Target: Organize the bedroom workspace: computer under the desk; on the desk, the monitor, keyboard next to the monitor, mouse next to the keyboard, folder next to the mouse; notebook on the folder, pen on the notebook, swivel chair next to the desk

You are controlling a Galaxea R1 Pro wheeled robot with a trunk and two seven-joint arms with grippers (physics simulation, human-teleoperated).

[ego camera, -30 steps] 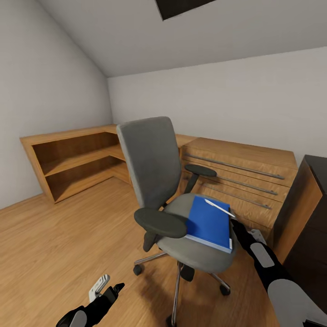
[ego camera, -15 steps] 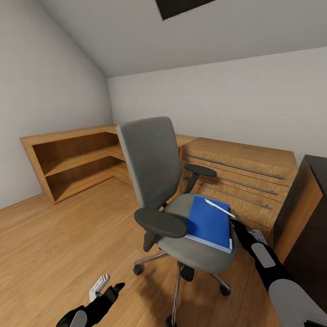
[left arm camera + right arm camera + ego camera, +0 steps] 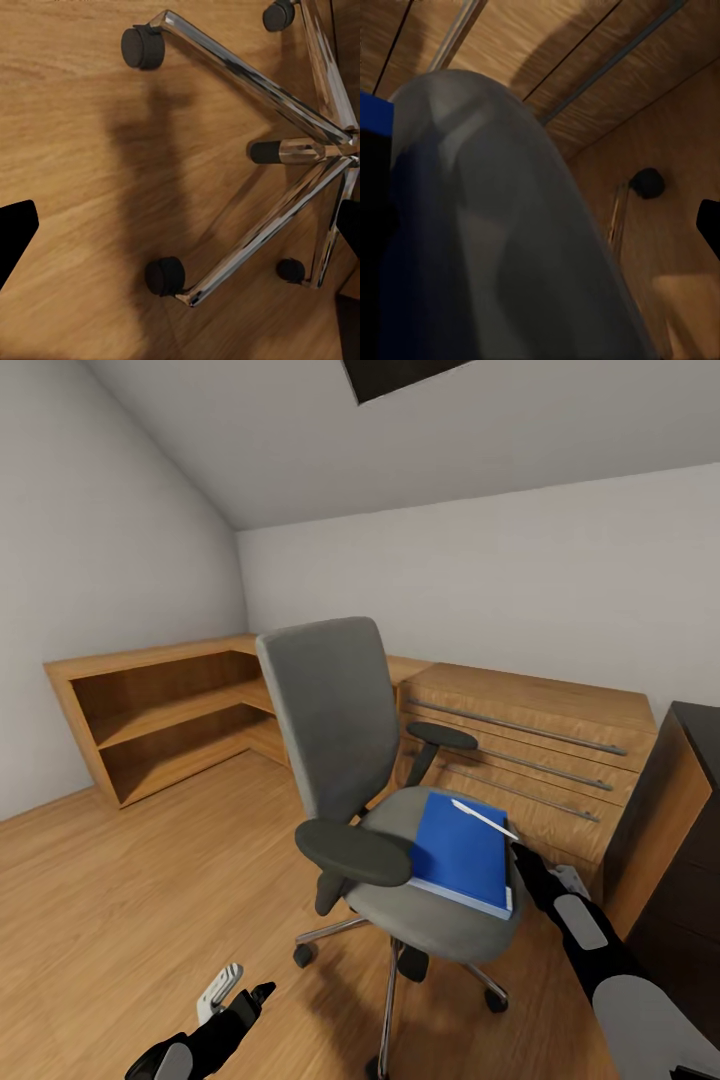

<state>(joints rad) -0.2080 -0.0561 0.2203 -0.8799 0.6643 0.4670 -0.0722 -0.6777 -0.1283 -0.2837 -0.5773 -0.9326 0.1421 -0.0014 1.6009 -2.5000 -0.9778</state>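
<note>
Two things lie on the swivel chair (image 3: 385, 800) in the head view: the folder (image 3: 460, 852), bright blue and flat on the seat, and the pen (image 3: 482, 817), a slim white stick across the folder's far corner at about one o'clock. The right gripper (image 3: 518, 854) reaches the folder's edge at three o'clock; how wide its jaws stand I cannot tell. The left gripper (image 3: 250, 1000) hangs low at seven o'clock over the floor (image 3: 120, 880), apparently holding nothing.

In the left wrist view, the chair's chrome star base and black casters sit on wood, fingertips spread wide.

In the right wrist view, grey seat looms close, with a blue sliver of folder.

Judging by this, fetching the folder is in hand; next comes pinching its edge without tipping the pen.
</note>
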